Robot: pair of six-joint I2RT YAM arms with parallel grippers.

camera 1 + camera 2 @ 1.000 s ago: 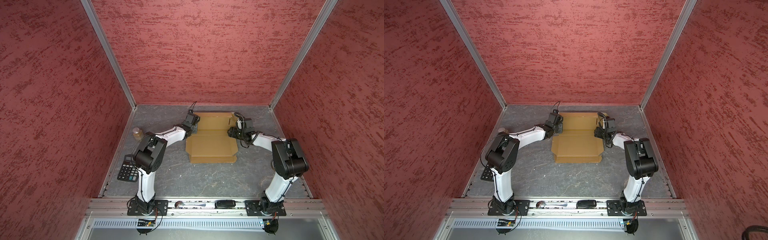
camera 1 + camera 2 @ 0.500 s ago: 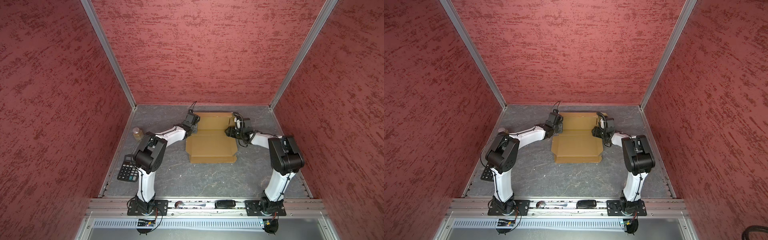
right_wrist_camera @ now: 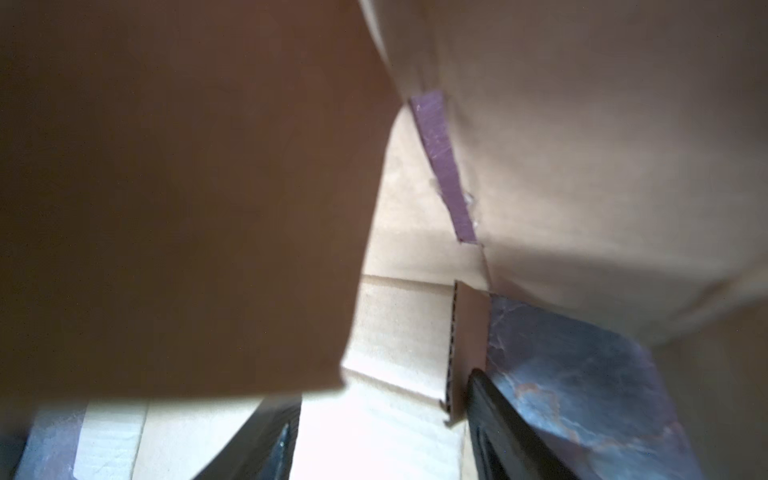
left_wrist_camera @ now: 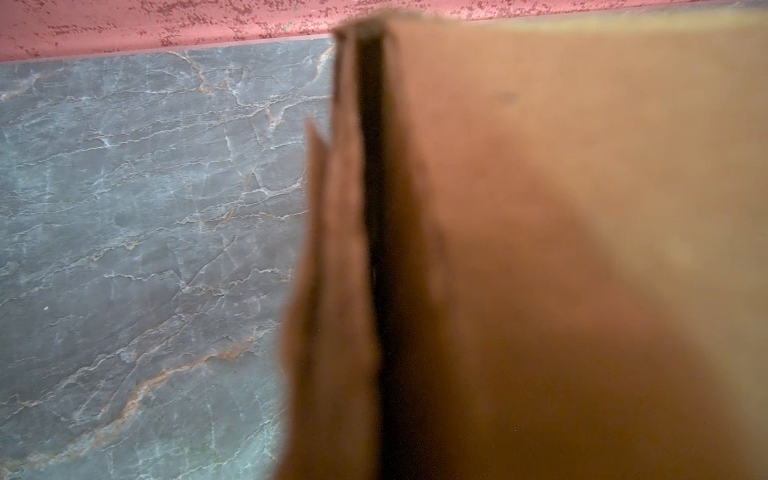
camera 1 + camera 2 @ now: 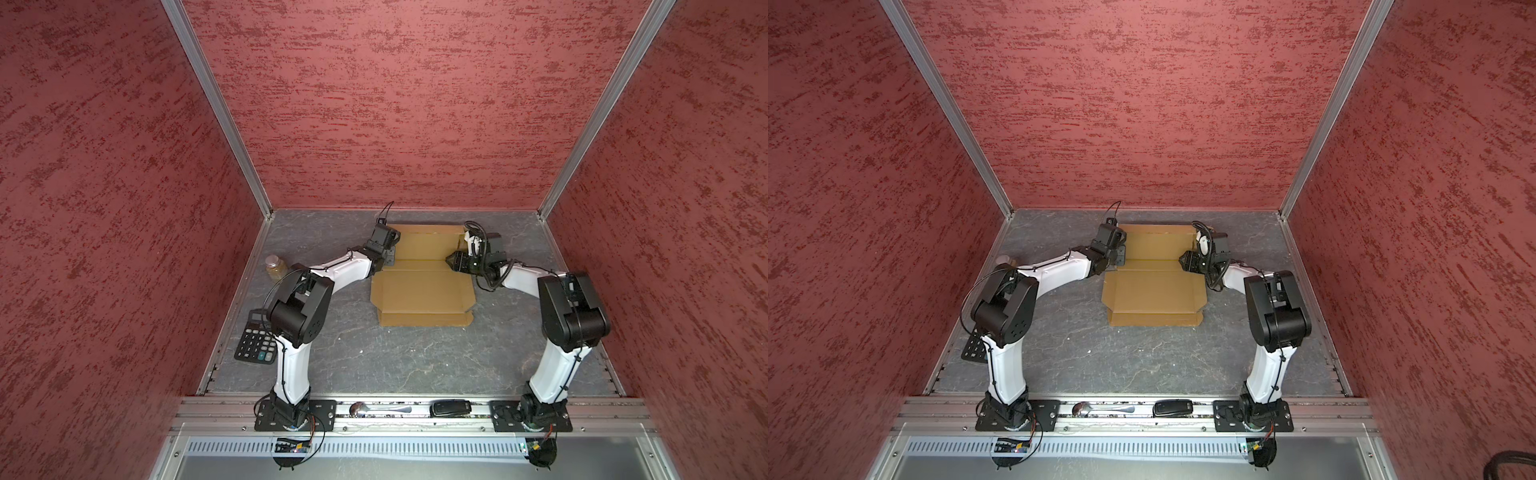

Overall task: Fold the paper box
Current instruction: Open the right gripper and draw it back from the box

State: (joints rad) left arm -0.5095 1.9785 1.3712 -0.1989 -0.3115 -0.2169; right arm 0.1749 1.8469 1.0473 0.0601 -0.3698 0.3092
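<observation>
Paper box (image 5: pixel 422 291) sits far-middle on the table (image 5: pixel 415 365), between my arms, long axis running away from my bases. My left gripper (image 5: pixel 390 254) is pressed together at its left edge. My right gripper (image 5: pixel 450 260), fingers spread, straddles the right side flap (image 3: pixel 467 332), so it is nearer that fold.
</observation>
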